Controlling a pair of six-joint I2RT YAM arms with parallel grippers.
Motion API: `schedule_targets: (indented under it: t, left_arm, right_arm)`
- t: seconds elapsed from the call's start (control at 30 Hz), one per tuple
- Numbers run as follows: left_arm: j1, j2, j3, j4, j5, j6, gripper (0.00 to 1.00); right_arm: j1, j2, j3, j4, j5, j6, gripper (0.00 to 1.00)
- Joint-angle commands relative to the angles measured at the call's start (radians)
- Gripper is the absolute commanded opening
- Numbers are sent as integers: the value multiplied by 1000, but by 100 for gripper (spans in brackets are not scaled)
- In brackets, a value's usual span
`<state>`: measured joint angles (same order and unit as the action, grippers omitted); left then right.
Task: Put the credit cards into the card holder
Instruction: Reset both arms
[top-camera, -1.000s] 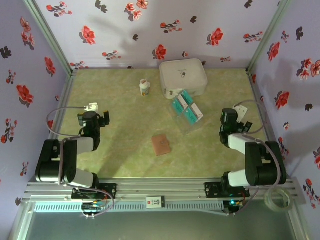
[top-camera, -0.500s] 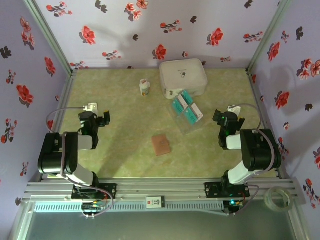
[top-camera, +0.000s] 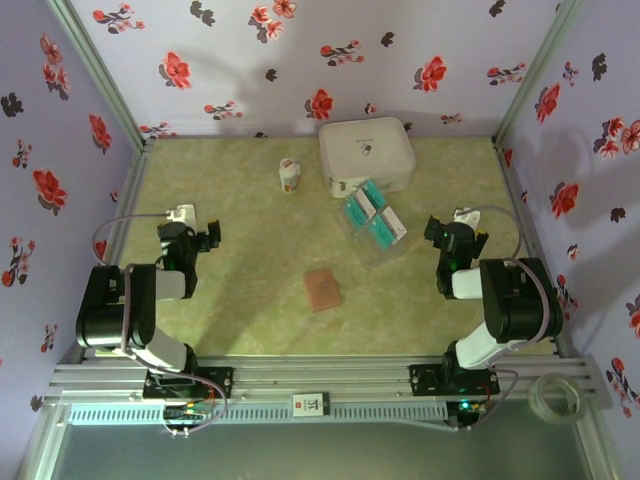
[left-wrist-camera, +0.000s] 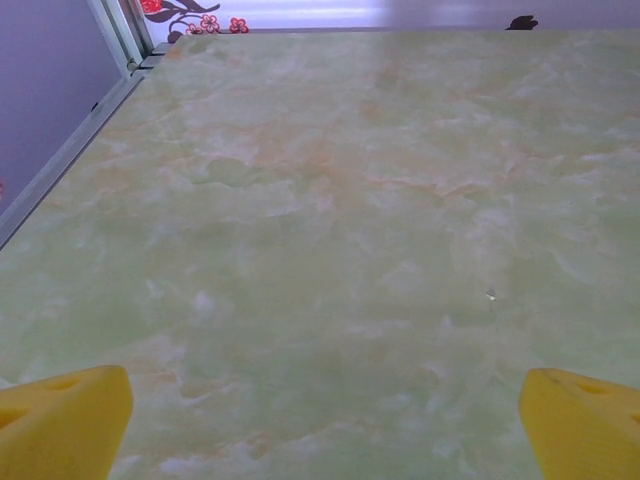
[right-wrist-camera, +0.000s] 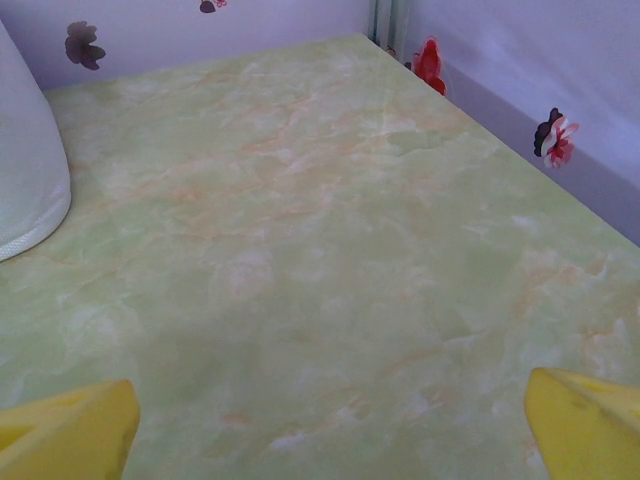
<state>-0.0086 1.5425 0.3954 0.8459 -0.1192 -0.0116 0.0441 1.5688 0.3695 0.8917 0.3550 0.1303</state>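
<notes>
The credit cards are teal-green with white bands and lie in a clear plastic tray on the table right of centre, in front of a white case. Nearer the front, at the table's middle, the brown card holder lies flat and closed. My left gripper rests low at the left side, well away from both. My right gripper sits low at the right, a short way right of the cards. In each wrist view the yellow fingertips stand wide apart over bare table, so the left gripper and right gripper are open and empty.
A big white rounded case stands at the back, and its edge shows at the left of the right wrist view. A small white bottle stands left of the case. Flowered walls close in the green marbled table on three sides.
The left arm has hardly moved. The right gripper has shifted slightly left. The cards and card holder have not moved.
</notes>
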Motion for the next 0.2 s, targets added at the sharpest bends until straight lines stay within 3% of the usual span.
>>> schedule_targets:
  t: [0.0,0.17]
  left_arm:
    - [-5,2,0,36,-8,10,100]
    - [-5,1,0,35,-9,11,100]
  right_arm:
    - [-6,0,19,-2,-3,-7,99]
    - [-12,-14,4,17,-72,-24,99]
